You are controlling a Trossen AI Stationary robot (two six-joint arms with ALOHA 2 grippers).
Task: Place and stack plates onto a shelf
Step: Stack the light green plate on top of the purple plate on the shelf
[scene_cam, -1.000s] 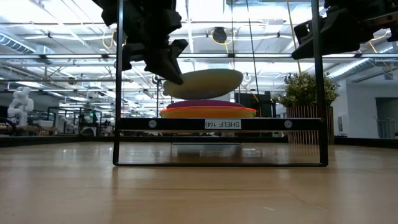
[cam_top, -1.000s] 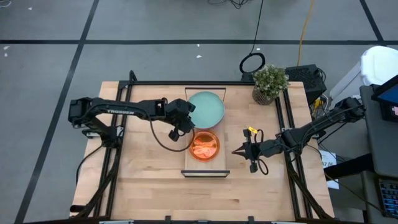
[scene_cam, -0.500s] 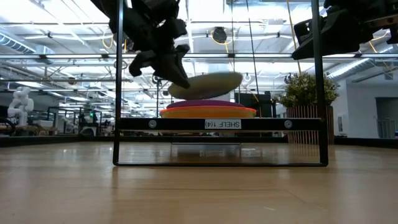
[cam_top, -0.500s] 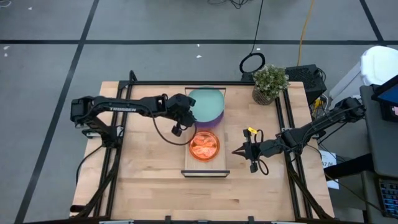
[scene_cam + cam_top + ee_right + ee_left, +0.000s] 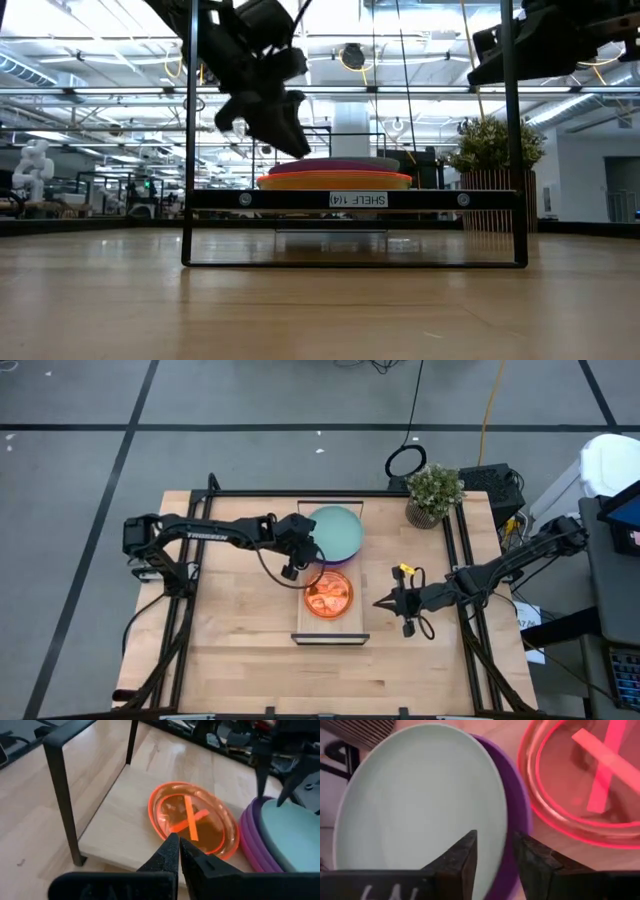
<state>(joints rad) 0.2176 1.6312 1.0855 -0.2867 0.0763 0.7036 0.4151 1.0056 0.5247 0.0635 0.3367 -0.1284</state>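
Note:
The shelf [image 5: 333, 628] is a light-wood board with black end frames, standing mid-table. On its far half a mint-green plate [image 5: 333, 532] lies flat on a purple plate [image 5: 516, 820]. Translucent orange and red-pink plates [image 5: 328, 593] are stacked on the near half. My left gripper [image 5: 495, 851] is open at the mint plate's left rim, one finger over the mint plate and one over the purple rim. My right gripper [image 5: 385, 603] is shut with nothing in it, held in the air to the right of the shelf and pointing at the orange plates [image 5: 192, 825]. My left gripper has its fingers on either side of the mint plate's rim [image 5: 501, 836], slanting down from the table's left. I cannot tell whether either finger touches the rim. The plate rests on the purple plate, not in the fingers.
A potted plant [image 5: 434, 490] stands at the table's far right corner. The shelf's black end frame [image 5: 60, 780] rises at its near end. Bare wooden tabletop [image 5: 240, 650] lies left and right of the shelf.
My left gripper has gone down and a little toward the table's right with the mint plate, and has opened. The plate, which was tilted and clear of the purple plate, now lies flat on it.

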